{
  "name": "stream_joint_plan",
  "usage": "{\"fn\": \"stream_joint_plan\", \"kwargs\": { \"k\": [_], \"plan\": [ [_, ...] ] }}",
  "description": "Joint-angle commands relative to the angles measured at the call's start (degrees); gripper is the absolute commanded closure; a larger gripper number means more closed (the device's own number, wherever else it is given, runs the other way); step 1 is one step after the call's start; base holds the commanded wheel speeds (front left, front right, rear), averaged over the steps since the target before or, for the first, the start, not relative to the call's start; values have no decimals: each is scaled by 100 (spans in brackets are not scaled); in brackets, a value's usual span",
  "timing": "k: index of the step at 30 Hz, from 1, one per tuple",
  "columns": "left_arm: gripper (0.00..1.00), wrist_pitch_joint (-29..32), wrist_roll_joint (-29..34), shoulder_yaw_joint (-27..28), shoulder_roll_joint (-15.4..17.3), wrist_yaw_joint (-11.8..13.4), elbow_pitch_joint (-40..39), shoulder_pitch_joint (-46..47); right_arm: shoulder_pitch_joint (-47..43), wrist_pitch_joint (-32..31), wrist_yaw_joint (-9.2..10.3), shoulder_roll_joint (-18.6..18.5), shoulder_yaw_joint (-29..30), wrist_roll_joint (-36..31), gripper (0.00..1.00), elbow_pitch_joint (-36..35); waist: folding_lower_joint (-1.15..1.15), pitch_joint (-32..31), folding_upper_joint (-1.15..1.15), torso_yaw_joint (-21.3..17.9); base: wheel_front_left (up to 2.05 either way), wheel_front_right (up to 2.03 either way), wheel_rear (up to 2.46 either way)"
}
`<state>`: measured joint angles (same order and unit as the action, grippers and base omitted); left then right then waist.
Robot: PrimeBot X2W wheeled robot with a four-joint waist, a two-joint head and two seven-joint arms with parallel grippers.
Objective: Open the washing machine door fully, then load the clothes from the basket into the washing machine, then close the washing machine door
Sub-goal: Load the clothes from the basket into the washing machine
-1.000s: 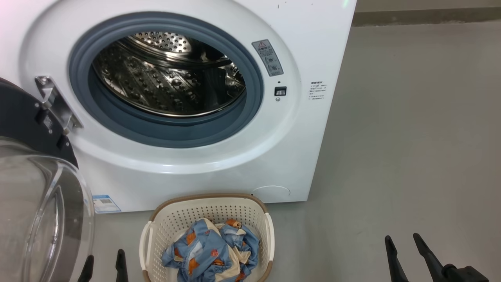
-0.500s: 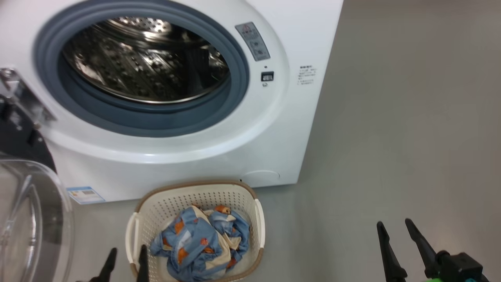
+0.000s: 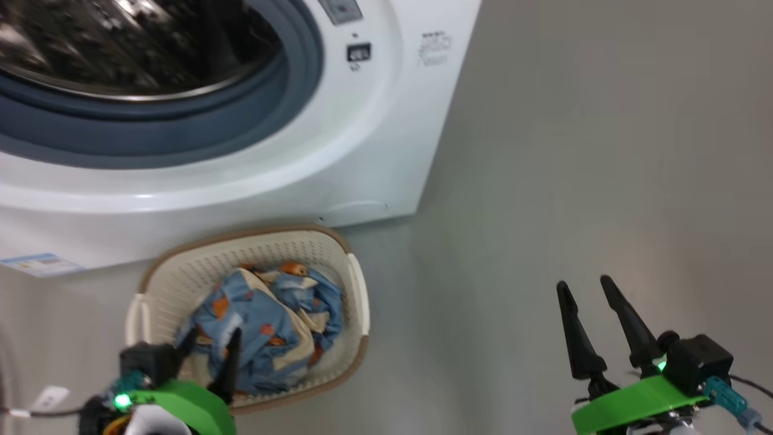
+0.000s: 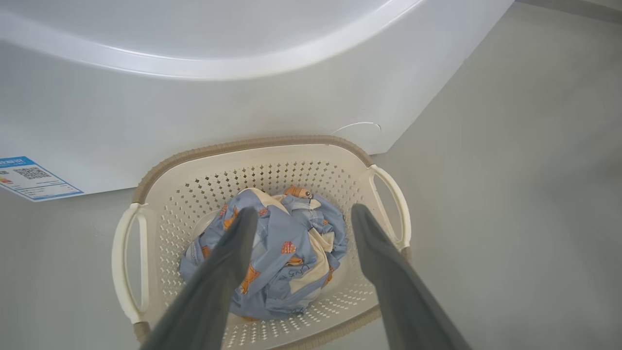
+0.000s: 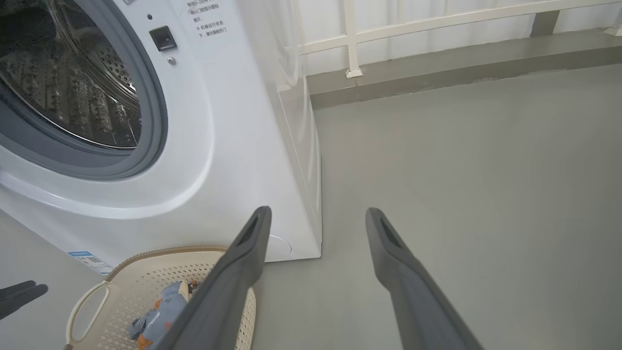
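The small cream perforated plastic basket (image 3: 241,237) with a brown rim sits on the grey floor (image 3: 574,151), just in front of the big white front-loading washing machine (image 3: 374,151). Its long axis runs left to right along the machine's front. The crumpled light blue, orange-printed clothes (image 4: 286,262) lie inside. The head view is blurred and cuts off the machine's top and left. The left tool (image 4: 303,214) hangs over the basket's near side, spread wide and empty, with the bundle just beyond its tips. The right tool (image 3: 583,283), equally wide and empty, is well to the right.
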<state>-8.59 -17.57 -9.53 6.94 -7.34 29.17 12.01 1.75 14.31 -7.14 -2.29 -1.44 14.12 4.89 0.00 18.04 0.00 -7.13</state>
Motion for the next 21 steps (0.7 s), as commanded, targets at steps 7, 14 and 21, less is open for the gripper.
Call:
{"fn": "stream_joint_plan", "kwargs": {
  "k": [7, 14, 21],
  "plan": [
    [0, 130, -308, 108, 503, -13, 853, 940, 442, 69, -35, -59, -332, 272, 0, -196, 0, 1248, 0, -906, 0, 0, 0],
    [0, 257, -512, 17, 752, -14, 1704, 1701, 695, 69, -35, -59, -442, 388, 0, -289, 0, 1845, 0, -1101, 0, 0, 0],
    [0, 344, -524, 61, 947, 104, 2670, 2465, 910, 69, -35, -59, -498, 433, 0, -417, 0, 2341, 0, -1212, 0, 0, 0]
  ]
}}
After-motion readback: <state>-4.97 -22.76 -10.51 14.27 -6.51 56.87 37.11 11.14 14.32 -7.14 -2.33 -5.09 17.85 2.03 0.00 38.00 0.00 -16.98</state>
